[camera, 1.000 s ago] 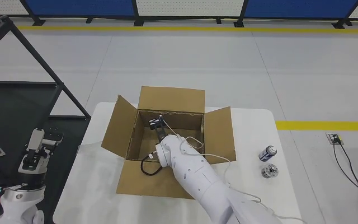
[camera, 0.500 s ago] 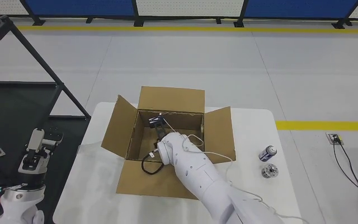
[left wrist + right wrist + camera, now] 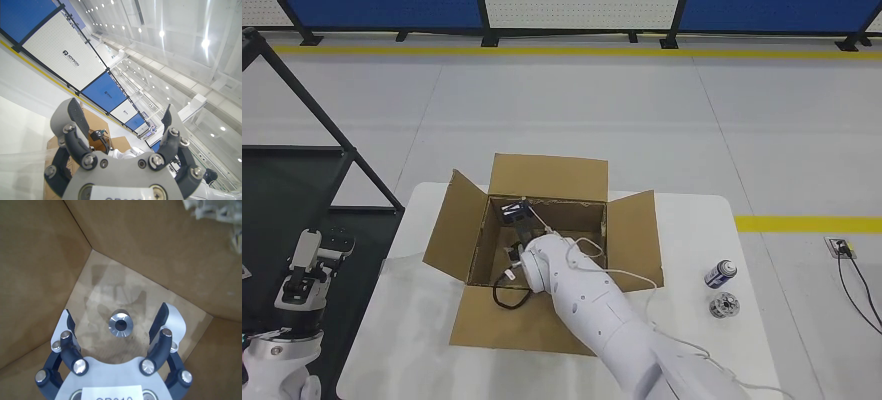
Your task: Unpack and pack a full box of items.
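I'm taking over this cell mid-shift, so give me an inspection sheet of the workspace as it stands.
Surface: white table, bearing an open cardboard box.
Job's things: metal cylinder upright on the box floor; can and round metal part on the table beside the box.
Clutter: something white and ragged at the box wall.
Grippers: right gripper open, inside the box above the cylinder; left gripper open, off the table's side, pointing up.
Cables: black cable looped at the right arm by the box's front edge; thin cable on the floor.
Surroundings: blue and white panels, yellow floor line.
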